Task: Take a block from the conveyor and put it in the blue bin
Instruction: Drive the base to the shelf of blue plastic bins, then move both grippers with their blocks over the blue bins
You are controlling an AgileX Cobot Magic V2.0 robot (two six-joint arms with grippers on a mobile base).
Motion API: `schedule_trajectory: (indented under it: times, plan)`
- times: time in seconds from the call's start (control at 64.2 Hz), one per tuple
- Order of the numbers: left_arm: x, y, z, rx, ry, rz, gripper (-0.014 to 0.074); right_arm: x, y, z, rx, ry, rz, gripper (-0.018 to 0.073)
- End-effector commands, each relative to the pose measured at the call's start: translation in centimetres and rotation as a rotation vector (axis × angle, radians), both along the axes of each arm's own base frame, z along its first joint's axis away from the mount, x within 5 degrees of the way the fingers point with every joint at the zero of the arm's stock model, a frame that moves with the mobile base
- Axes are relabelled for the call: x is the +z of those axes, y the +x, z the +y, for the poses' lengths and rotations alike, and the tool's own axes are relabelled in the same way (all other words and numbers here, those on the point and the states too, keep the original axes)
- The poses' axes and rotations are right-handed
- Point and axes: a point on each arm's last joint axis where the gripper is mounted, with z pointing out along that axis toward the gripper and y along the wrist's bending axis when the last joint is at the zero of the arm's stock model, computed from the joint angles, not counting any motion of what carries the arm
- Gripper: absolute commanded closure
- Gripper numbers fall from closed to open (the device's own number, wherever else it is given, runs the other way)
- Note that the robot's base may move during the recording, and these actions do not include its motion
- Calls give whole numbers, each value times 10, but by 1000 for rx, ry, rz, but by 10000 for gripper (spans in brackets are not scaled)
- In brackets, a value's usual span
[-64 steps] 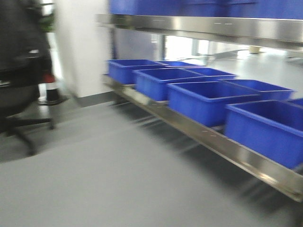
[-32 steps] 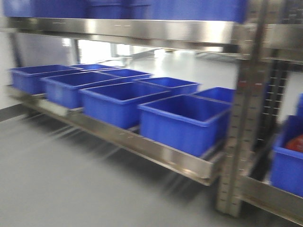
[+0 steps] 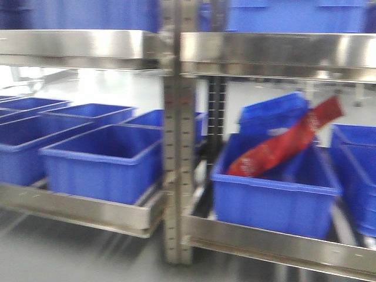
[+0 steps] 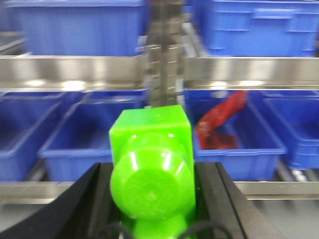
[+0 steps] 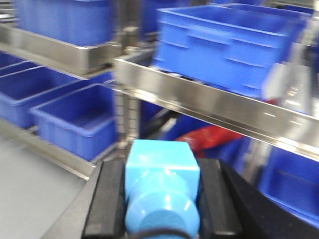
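Green block (image 4: 149,149) is clamped in the left claw (image 4: 155,174), stud end toward the camera, long axis running straight out along the claw. The conveyor is not in view. Dead ahead of this claw stands a steel post (image 4: 163,59). A blue bin (image 4: 84,144) that looks empty lies ahead-left and lower. A second bin (image 4: 249,159) with a red bag (image 4: 219,119) lies ahead-right. Both sit on the rack (image 4: 279,188). The right claw (image 5: 162,199) grips a light blue block (image 5: 162,169). The drop likely needs a sidestep off the post line.
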Motion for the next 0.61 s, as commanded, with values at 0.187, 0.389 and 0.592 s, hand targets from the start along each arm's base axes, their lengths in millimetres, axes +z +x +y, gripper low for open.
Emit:
schedule_trajectory:
  times: [0.187, 0.389, 0.592]
  plan:
    - [2, -1, 0, -6, -12, -22, 707, 5, -2, -1, -2, 1, -38, 712]
    - [2, -1, 0, -6, -12, -22, 707, 5, -2, -1, -2, 1, -38, 712]
    - [2, -1, 0, -6, -12, -22, 707, 5, -2, -1, -2, 1, -38, 712]
